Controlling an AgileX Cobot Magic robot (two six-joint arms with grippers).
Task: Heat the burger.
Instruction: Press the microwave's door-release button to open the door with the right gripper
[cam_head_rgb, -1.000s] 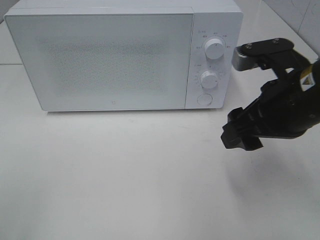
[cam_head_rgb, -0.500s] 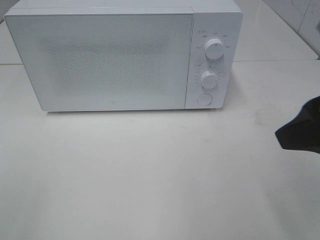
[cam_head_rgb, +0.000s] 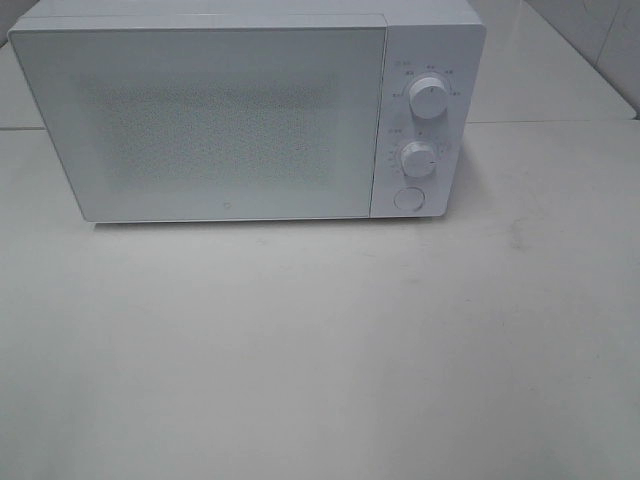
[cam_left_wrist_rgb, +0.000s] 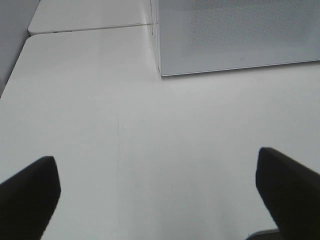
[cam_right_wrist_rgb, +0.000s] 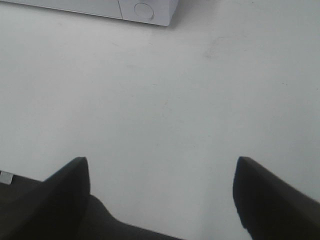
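Surface: white table (cam_head_rgb: 300, 350), tiled wall (cam_head_rgb: 605, 30) behind | Count: one white microwave (cam_head_rgb: 220, 120), door shut; two knobs, upper dial (cam_head_rgb: 429, 97) and lower dial (cam_head_rgb: 418, 159); one round button (cam_head_rgb: 408, 199) | Writing: dial marks too small to read | left gripper (cam_left_wrist_rgb: 160, 200): spread wide, empty | right gripper (cam_right_wrist_rgb: 160, 195): spread, empty | burger: unseen, possibly behind the door
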